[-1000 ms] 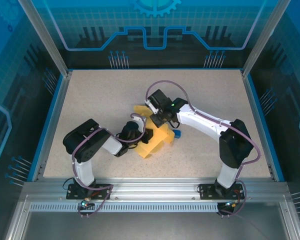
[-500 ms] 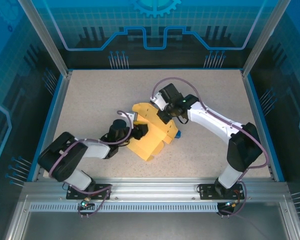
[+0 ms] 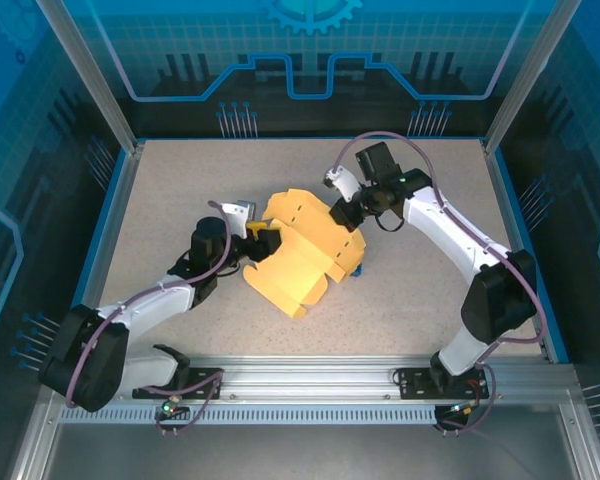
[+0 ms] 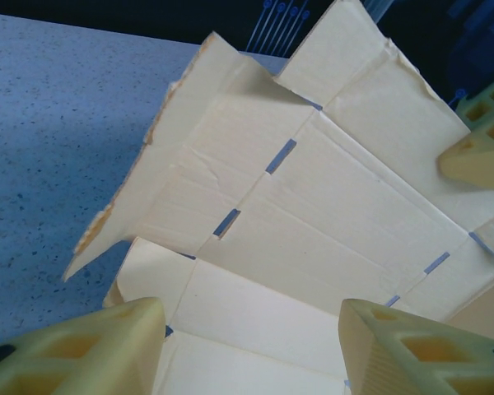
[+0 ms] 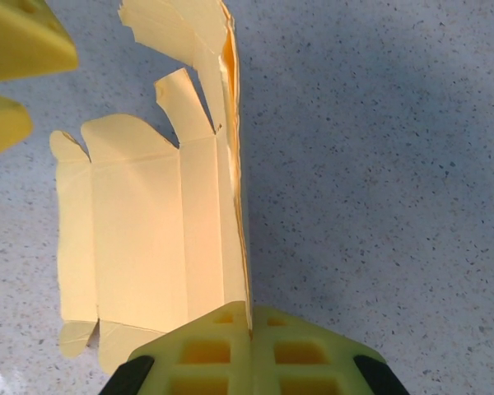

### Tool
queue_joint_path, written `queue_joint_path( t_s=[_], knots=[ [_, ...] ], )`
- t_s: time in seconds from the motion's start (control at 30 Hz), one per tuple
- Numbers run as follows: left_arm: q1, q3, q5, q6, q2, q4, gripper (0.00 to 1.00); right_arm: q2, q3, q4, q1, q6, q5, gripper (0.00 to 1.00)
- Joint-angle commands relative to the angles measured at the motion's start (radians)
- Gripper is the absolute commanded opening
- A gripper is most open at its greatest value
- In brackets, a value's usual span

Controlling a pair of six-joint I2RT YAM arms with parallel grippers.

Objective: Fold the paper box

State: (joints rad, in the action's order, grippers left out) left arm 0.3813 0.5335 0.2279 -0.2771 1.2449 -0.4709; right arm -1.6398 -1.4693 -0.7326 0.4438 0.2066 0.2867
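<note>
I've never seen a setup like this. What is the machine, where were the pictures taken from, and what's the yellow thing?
A left arm and a right arm are bolted to a table. The wide picture comes from a camera above and behind them; the other two from cameras on their wrists. On the table is the box, a pale yellow card sheet with flaps, with a blue cube beside its edge. The right tool is shut on the sheet's edge. The left tool is open at the opposite edge.

White-and-black arms (image 3: 435, 225) (purple cables (image 3: 378, 139)) bear yellow pincer fingers (image 4: 90, 350).
</note>
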Motion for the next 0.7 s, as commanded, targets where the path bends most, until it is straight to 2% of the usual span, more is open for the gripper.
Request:
queue_joint_path(
  t_s=[0.0, 0.17, 0.43, 0.67],
  knots=[
    [-0.006, 0.048, 0.070, 0.081, 0.001, 0.080, 0.59, 0.028, -0.029, -0.045, -0.017, -0.018, 0.087, 0.00],
    [-0.006, 0.092, 0.082, 0.127, 0.054, 0.093, 0.59, 0.023, -0.035, -0.048, -0.024, -0.037, 0.110, 0.00],
    [-0.011, 0.154, 0.004, 0.204, 0.129, 0.164, 0.59, 0.018, -0.034, -0.059, -0.022, -0.043, 0.129, 0.00],
    [-0.012, 0.163, 0.113, 0.167, 0.091, 0.089, 0.60, 0.005, -0.034, -0.057, -0.004, -0.024, 0.128, 0.00]
  ],
)
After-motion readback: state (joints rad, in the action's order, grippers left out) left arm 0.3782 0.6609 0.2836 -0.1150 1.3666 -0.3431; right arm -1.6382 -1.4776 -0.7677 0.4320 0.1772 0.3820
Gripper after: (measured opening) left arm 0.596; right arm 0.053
